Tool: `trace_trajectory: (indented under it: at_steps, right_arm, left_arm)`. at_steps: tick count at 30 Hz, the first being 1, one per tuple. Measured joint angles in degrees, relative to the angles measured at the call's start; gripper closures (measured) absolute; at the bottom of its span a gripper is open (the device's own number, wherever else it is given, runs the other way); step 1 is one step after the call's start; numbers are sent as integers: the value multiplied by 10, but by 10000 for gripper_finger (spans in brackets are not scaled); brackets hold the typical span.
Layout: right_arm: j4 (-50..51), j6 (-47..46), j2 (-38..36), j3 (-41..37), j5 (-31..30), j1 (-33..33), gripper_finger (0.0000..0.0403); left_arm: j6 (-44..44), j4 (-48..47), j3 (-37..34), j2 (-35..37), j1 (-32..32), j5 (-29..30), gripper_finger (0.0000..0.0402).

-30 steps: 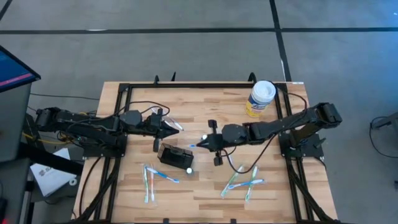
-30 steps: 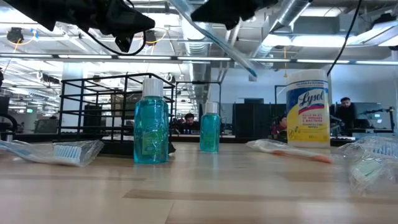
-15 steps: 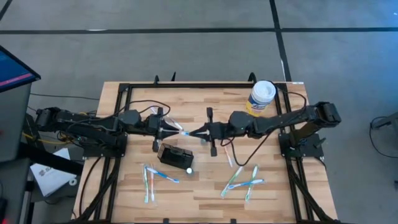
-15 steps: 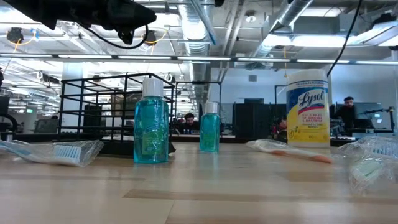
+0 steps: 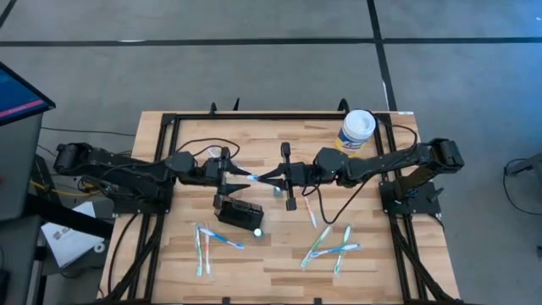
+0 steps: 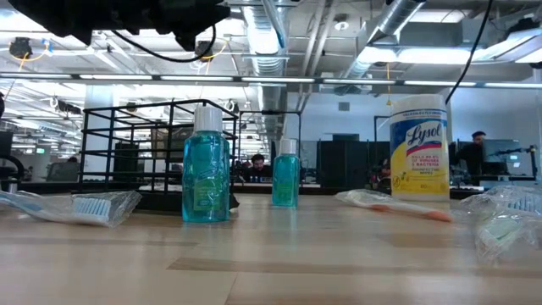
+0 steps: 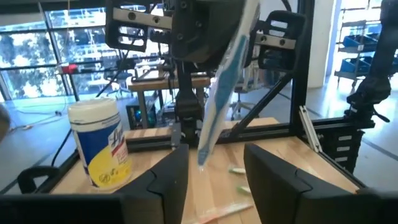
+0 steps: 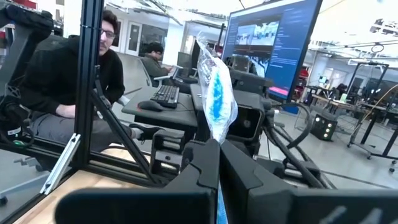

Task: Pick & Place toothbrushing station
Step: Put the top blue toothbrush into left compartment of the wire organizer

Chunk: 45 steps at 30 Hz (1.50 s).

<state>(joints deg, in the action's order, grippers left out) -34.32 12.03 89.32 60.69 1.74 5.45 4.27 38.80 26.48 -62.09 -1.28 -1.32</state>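
A: Quick one. Right gripper [image 5: 264, 177] is mid-table, fingers pinched on a wrapped toothbrush [image 8: 216, 102], held up in the air. Left gripper [image 5: 240, 177] faces it tip to tip, jaws spread either side of the brush's far end in the left wrist view.

B: Handover, I'd guess. Station?

A: Toothbrushing station [image 5: 238, 213] sits on the table just toward the front edge from the left gripper, a white-capped thing touching its right corner. Not held.

B: Risks?

A: Wrapper looks slippery. If right lets go before left closes, the brush likely drops, maybe onto the station. Tips are nearly touching, so a small overshoot could knock them together.

B: Others?

A: Loose brushes [image 5: 208, 241] by the front edge, yellow canister [image 5: 355, 134] at the back right corner, well apart. No threat.
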Motion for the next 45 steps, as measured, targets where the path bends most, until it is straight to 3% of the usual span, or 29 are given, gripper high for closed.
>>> trace_trajectory:
  at_steps: [23,45]
  right_arm:
    - [4,0,0,0,0,-3,403]
    - [4,2,0,0,0,-4,403]
  left_arm:
    - [35,242,0,-105,-22,0,245]
    - [45,272,20,-132,-26,19,246]
